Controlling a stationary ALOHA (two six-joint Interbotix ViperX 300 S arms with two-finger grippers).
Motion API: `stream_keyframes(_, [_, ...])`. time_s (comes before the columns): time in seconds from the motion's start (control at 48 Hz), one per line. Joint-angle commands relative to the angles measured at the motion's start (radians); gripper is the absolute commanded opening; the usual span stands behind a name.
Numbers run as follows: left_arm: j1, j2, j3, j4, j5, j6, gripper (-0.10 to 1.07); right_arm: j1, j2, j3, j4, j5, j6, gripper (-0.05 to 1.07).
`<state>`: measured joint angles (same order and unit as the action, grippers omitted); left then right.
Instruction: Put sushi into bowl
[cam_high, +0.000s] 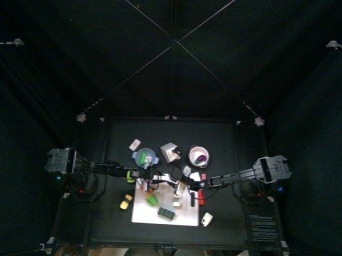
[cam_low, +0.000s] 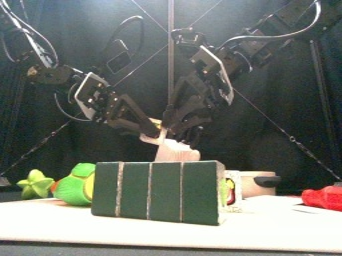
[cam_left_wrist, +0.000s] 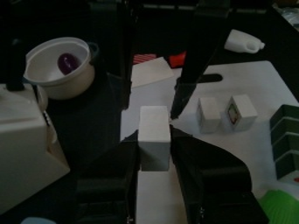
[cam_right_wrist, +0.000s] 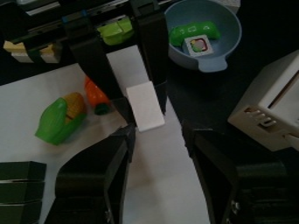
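Note:
A white oblong sushi block (cam_left_wrist: 153, 140) hangs between my two grippers above the table's middle. My left gripper (cam_left_wrist: 156, 162) is shut on one end of it. My right gripper (cam_right_wrist: 149, 131) is open at the other end (cam_right_wrist: 142, 101). In the front view the two grippers meet at the block (cam_low: 166, 131). The white bowl (cam_left_wrist: 47, 79) stands beside them, apart from the block; it also shows in the left wrist view and the top view (cam_high: 199, 155). It holds a purple piece. Two more sushi pieces (cam_left_wrist: 212, 115) (cam_left_wrist: 242, 112) lie on the white mat.
A dark green ridged block (cam_low: 158, 190) stands at the front edge. A white box (cam_right_wrist: 274, 96) is next to the bowl. An orange-and-green toy vegetable (cam_right_wrist: 65, 115) lies on the mat, green toys (cam_low: 78, 184) at the front left, a red toy (cam_low: 321, 197) at the front right.

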<state>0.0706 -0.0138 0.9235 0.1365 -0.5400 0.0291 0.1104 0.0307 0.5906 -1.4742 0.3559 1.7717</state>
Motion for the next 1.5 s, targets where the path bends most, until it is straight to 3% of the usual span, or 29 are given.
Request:
stream_keyframes(0.0, [0.012, -0.029, 0.012, -0.003, -0.002, -0.002, 0.55, 0.002, -0.046, -0.006, 0.008, 0.003, 0.002, 0.83])
stream_keyframes(0.208, [0.054, -0.100, 0.075, -0.026, 0.000, 0.002, 0.55, 0.003, -0.069, 0.038, 0.048, 0.003, 0.002, 0.83])
stream_keyframes(0.438, [0.155, -0.187, 0.140, -0.026, 0.000, 0.000, 0.55, 0.005, -0.072, 0.087, 0.178, 0.003, 0.002, 0.83])
stream_keyframes(0.833, [0.319, -0.153, 0.150, -0.026, 0.043, 0.000, 0.60, 0.005, -0.066, 0.106, 0.198, 0.003, 0.000, 0.83])
stream_keyframes(1.146, [0.334, -0.100, 0.140, -0.026, 0.095, 0.000, 0.80, 0.005, -0.061, 0.110, 0.204, 0.003, 0.000, 0.83])
stream_keyframes(1.479, [0.333, -0.135, 0.143, -0.026, 0.095, 0.000, 0.83, 0.005, -0.061, 0.110, 0.207, 0.003, 0.002, 0.83])
